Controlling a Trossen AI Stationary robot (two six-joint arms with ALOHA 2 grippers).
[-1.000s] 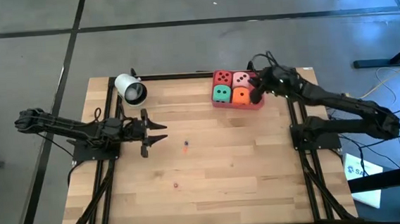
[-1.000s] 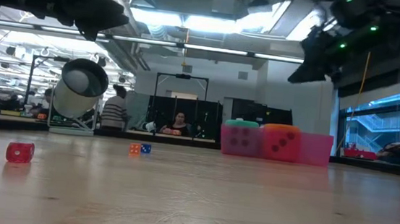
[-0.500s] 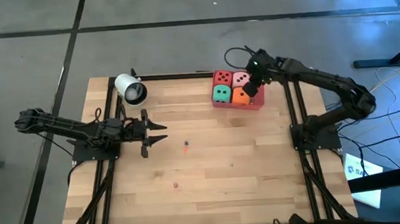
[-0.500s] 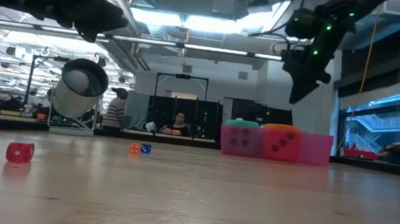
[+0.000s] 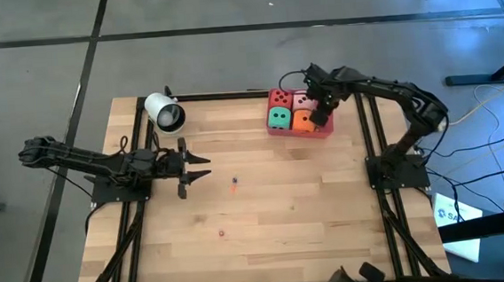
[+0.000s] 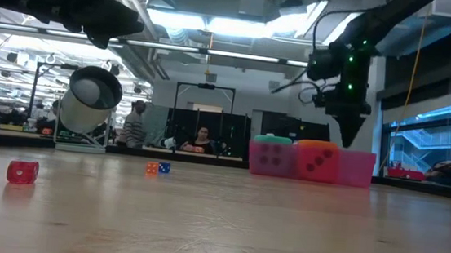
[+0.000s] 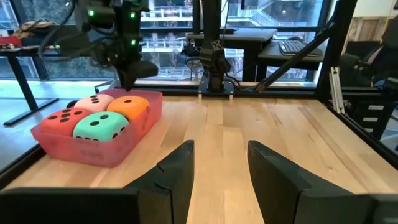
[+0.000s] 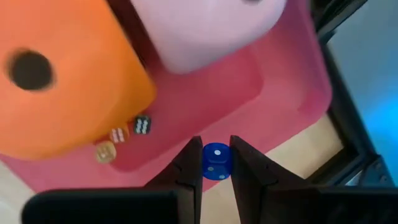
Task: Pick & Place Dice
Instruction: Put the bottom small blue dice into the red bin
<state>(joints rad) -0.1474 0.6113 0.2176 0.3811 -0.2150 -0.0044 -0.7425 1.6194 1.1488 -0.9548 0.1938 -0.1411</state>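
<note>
From above, the right gripper (image 5: 320, 116) is hanging over the red tray (image 5: 324, 131) holding the four big dice (image 5: 291, 110), while the left gripper (image 5: 202, 167) is waiting mid-table, fingers parted and empty. At table height, small dice (image 6: 22, 172) are lying loose. The right wrist view is showing the fingers pinching a small blue die (image 8: 215, 161) above the tray's edge.

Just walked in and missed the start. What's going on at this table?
The right tool hangs over the red tray, shut on a tiny blue die. The tray already holds four big soft dice: red, pink, green and orange, plus a few tiny dice beside the orange one. The left tool waits open over the table's left side. More tiny dice lie loose on the table.
</note>
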